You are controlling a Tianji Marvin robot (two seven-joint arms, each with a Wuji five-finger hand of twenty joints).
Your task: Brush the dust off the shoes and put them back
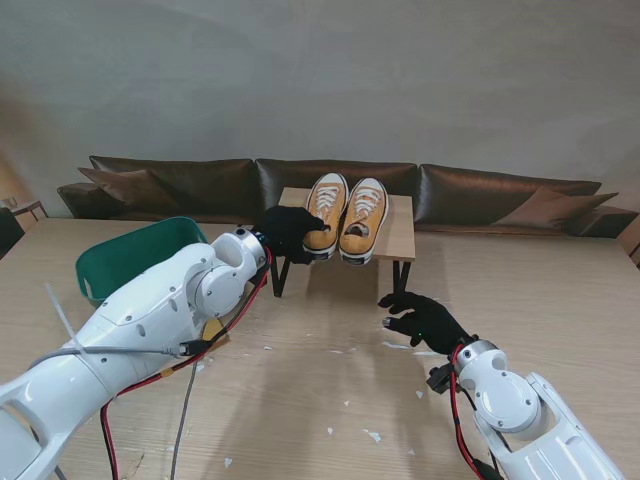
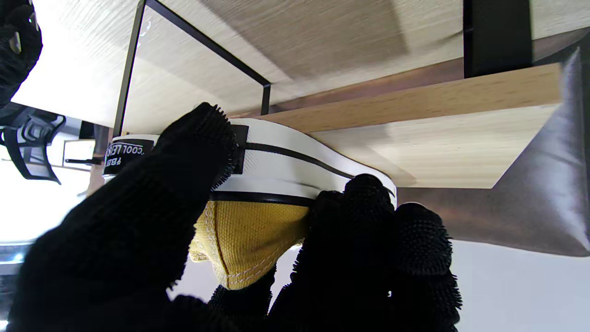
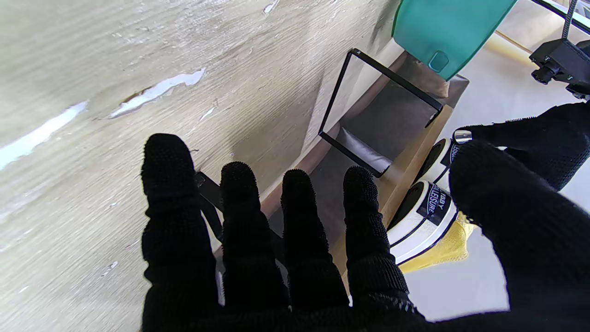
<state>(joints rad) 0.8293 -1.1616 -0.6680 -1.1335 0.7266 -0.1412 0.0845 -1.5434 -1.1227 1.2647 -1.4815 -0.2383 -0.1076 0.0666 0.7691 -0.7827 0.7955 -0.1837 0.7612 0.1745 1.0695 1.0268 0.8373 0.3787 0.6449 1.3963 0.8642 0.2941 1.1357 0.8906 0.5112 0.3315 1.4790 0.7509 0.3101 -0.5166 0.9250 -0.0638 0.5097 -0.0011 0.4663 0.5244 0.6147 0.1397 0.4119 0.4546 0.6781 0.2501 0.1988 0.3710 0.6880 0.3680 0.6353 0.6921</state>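
Left hand: the left hand (image 1: pixel 287 232) is pinching the heel of the left shoe (image 1: pixel 325 212), with the thumb (image 2: pixel 193 152) at the back of the white sole and other fingers (image 2: pixel 368 207) pressing on the shoe's outer side.
Right hand: the right hand (image 1: pixel 425 318) is hovering over the table (image 1: pixel 300 400) at lower right of the stand view, fingers (image 3: pixel 239 216) spread and holding nothing.
Where the shoes are: both are sitting side by side on the small stand (image 1: pixel 400 235) at upper centre of the stand view, heels hanging over its near edge; the right shoe (image 1: pixel 363 218) is touching its twin.
Risk, slipping: the hold is covering only the heel rim, so the shoe is likely to be twisting or dropping once it leaves the stand.
Risk, knocking: pulling one shoe may be dragging the other off the edge, since they are lying against each other.
Risk, tipping: the stand is standing on thin black legs and a sideways tug could be rocking it.
Brush: I cannot tell where one is lying.
Count: two shoes, one stand, one green bin (image 1: pixel 125 258) at middle left, two hands, many white scraps (image 1: pixel 372 436) lying scattered on the table.
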